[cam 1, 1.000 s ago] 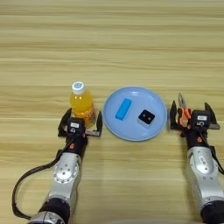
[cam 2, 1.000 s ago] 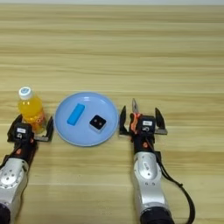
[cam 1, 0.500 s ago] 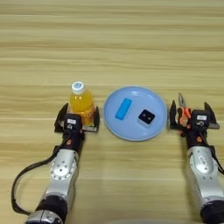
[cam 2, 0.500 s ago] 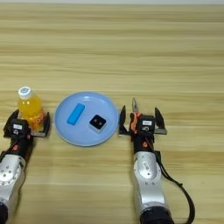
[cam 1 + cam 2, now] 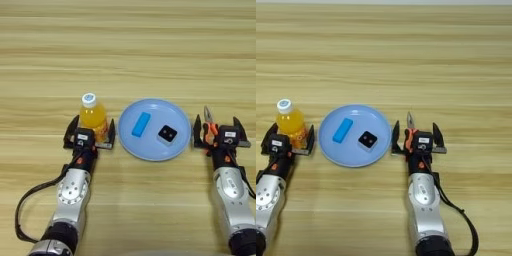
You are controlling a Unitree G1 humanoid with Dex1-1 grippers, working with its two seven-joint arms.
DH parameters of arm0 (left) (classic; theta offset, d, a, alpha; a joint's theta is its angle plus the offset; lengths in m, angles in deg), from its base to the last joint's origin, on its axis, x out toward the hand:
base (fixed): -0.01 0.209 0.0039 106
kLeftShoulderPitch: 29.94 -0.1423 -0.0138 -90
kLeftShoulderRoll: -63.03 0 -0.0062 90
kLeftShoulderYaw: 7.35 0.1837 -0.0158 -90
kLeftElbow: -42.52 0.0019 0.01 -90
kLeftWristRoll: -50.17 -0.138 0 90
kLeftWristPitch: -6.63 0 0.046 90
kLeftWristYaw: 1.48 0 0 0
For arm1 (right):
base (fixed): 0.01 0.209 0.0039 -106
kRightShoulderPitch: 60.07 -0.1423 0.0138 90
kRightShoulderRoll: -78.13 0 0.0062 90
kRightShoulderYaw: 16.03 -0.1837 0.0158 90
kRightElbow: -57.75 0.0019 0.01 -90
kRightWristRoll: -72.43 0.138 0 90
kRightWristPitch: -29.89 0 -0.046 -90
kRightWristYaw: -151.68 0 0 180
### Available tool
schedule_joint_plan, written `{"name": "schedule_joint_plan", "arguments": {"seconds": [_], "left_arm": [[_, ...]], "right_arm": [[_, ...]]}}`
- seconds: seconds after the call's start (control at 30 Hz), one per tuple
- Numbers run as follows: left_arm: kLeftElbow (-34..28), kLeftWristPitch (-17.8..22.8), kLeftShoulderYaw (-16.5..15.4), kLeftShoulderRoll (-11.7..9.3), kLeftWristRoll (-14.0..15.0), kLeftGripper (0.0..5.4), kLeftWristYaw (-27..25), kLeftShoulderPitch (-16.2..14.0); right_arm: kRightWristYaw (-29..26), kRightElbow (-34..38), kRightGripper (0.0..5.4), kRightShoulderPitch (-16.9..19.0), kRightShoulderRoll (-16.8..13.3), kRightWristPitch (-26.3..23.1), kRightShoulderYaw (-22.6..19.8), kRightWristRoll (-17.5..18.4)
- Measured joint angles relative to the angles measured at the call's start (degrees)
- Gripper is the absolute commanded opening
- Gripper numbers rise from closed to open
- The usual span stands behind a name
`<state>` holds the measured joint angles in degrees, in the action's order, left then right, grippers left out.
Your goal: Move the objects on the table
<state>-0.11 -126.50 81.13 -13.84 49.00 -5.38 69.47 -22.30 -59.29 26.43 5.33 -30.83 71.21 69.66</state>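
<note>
A small bottle of orange drink [image 5: 93,115] with a white cap stands upright left of a blue plate [image 5: 150,148]. My left gripper [image 5: 91,135] is open, one finger on each side of the bottle's base. On the plate lies a tiny black cube [image 5: 167,133] with two white dots. The orange-handled pliers [image 5: 209,121] lie on the table [image 5: 128,50] right of the plate, tips pointing away. They sit between the fingers of my open right gripper [image 5: 218,134], which hides part of the handles.
A blue block [image 5: 141,124] lies on the plate's left half, beside the cube. Both forearms reach in from the near edge, with a black cable looping beside each. The far half of the wooden table lies beyond the objects.
My left gripper has edged forward, so its open fingers now reach further along the bottle's sides. The right arm, plate, cube and pliers have not moved.
</note>
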Motion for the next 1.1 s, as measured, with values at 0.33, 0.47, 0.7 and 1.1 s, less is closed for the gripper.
{"name": "schedule_joint_plan", "arguments": {"seconds": [0.33,0.47,0.7,1.1], "left_arm": [[0.0,0.0,0.0,0.0,0.0,5.38,0.0,0.0],[-0.1,0.0,0.0,0.0,0.0,5.38,0.0,0.0],[-4.4,0.1,0.4,0.2,0.4,5.38,-0.8,0.0],[-12.6,1.8,0.5,-0.1,1.6,5.38,-2.7,-0.1]], "right_arm": [[0.0,-0.4,5.40,-0.2,0.0,0.0,0.0,0.0],[0.0,-0.4,5.40,-0.2,0.0,0.0,0.0,0.0],[-0.1,-0.4,5.40,-0.3,0.0,0.0,0.0,0.0],[0.0,-1.1,5.40,-0.6,0.0,0.1,0.0,0.0]]}}
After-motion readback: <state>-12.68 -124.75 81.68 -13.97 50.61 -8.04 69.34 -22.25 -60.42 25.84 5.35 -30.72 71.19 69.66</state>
